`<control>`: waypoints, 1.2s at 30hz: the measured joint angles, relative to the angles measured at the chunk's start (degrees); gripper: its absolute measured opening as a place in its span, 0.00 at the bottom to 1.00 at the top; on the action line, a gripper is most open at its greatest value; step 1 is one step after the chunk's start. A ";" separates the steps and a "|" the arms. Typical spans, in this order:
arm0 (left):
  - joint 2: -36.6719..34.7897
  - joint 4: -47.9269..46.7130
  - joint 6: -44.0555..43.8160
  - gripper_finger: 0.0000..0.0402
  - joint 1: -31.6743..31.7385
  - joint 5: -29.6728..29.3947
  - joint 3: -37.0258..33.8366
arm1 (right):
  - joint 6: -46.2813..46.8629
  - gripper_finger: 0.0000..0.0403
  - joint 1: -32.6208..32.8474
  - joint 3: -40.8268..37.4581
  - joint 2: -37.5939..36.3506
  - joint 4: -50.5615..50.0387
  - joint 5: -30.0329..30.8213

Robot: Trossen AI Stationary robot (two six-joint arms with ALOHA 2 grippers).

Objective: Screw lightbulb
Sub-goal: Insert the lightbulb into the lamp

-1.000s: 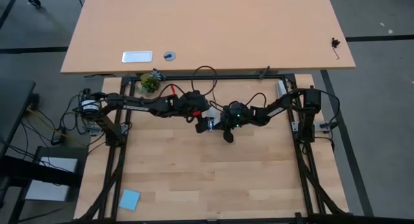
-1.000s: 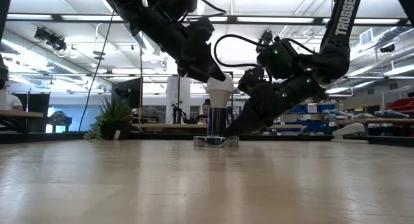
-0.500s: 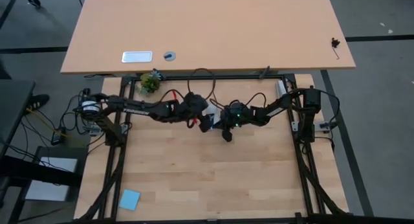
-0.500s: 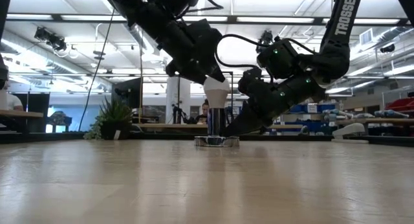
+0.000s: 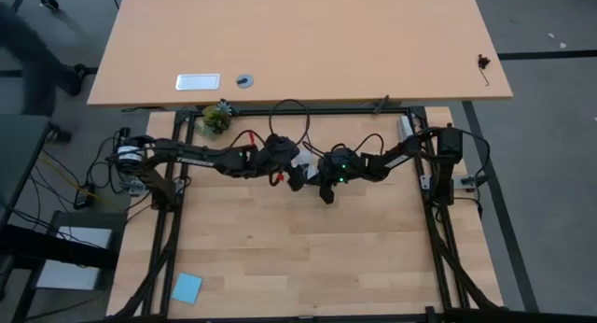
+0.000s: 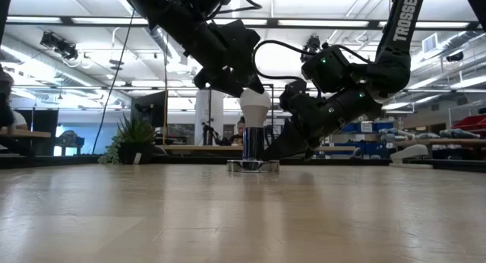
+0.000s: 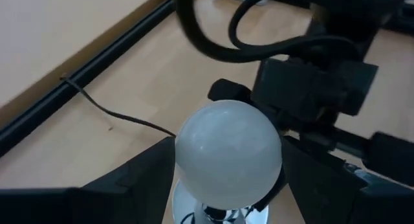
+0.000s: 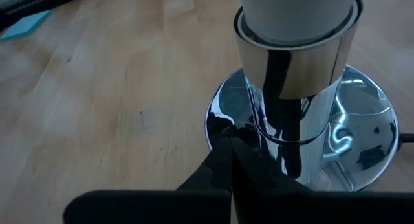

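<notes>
Bulb (image 6: 255,107): seated upright in socket (image 6: 253,165), mid-table | Left gripper (image 7: 226,185): spread around the globe, re-gripping after a turn | Right gripper (image 8: 231,160): pressed together, bracing socket | Stage: screwing ongoing

Small green plant (image 5: 216,119) at the back edge of the wooden table (image 5: 308,258). Blue square note (image 5: 187,287) near the front left corner of that table. Second, bigger table (image 5: 308,43) behind, with a white flat plate (image 5: 198,81) and a little round grey thing (image 5: 244,80) just beside it. Small black thing (image 5: 483,63) near its right edge. Shiny silver stand (image 8: 304,146) with a thin black cord (image 7: 116,115).
</notes>
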 joint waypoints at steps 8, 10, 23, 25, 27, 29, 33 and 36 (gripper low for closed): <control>-0.51 -1.04 4.39 0.68 0.02 0.74 0.00 | -1.06 0.02 0.02 0.02 0.00 -0.11 -0.31; -0.55 -1.50 4.33 0.68 0.07 0.74 0.04 | -1.08 0.02 0.02 0.00 0.00 -0.09 -0.33; -0.60 -2.41 6.03 0.68 0.44 2.77 0.11 | -1.52 0.02 0.02 0.00 0.00 0.07 -0.31; -0.66 -2.63 7.63 0.68 0.48 3.12 0.11 | -1.52 0.02 0.02 0.00 0.00 0.11 -0.31; -0.64 -2.42 9.61 0.68 0.44 2.60 0.11 | -1.52 0.02 0.02 0.00 0.00 0.11 -0.31; -0.60 -1.71 10.44 0.68 0.42 2.32 0.03 | -1.52 0.02 0.02 0.00 0.00 0.12 -0.31; -0.33 2.33 10.47 0.68 0.44 2.16 -0.23 | -1.52 0.02 0.00 0.00 0.00 0.25 -0.31; -0.31 6.01 10.49 0.68 0.44 2.07 -0.22 | -1.78 0.02 0.02 0.00 0.00 0.26 -0.33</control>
